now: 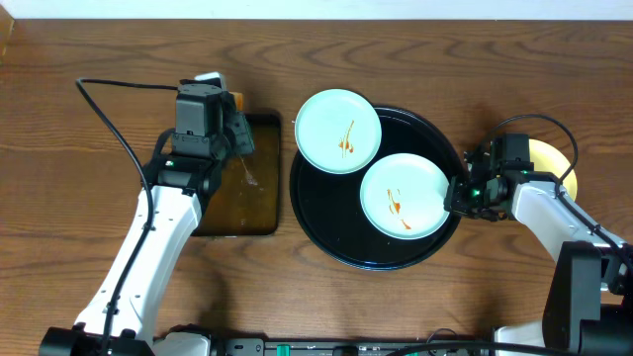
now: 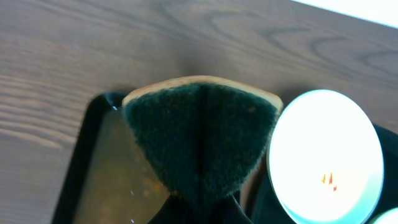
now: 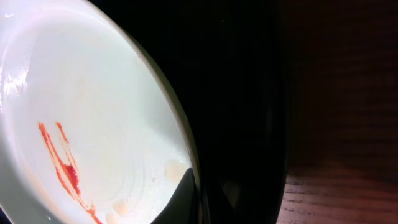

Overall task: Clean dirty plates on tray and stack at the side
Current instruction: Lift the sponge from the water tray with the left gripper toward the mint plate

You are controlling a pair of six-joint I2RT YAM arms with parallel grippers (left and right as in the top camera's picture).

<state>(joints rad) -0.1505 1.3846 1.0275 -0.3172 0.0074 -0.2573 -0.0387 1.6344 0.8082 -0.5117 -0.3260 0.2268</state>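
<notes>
Overhead and wrist views at one moment of plate cleaning. The left gripper [image 1: 235,131] is closed on a sponge [image 2: 202,134], pinched so that it folds along its middle, dark scouring face outward. It hangs over the far end of the rectangular tray [image 1: 242,203], left of the round tray [image 1: 326,222].

The right gripper [image 1: 458,195] is closed at the right edge of the near plate [image 1: 401,193]. In the right wrist view one finger lies against that rim, so it appears to grip the plate, which sits inside the round tray. The far plate [image 1: 338,131] overhangs the far-left rim of the round tray. Each carries a red streak [image 3: 65,168]. A yellow plate [image 1: 556,158] lies on the table [image 1: 79,218] right of the round tray, partly hidden by the right arm.

Governing relation: both soiled plates lie to the right of the sponge. The far plate is just beside it. The gripped plate lies farther right and nearer, so the left arm would probably have to carry the sponge rightward and toward the near side.
</notes>
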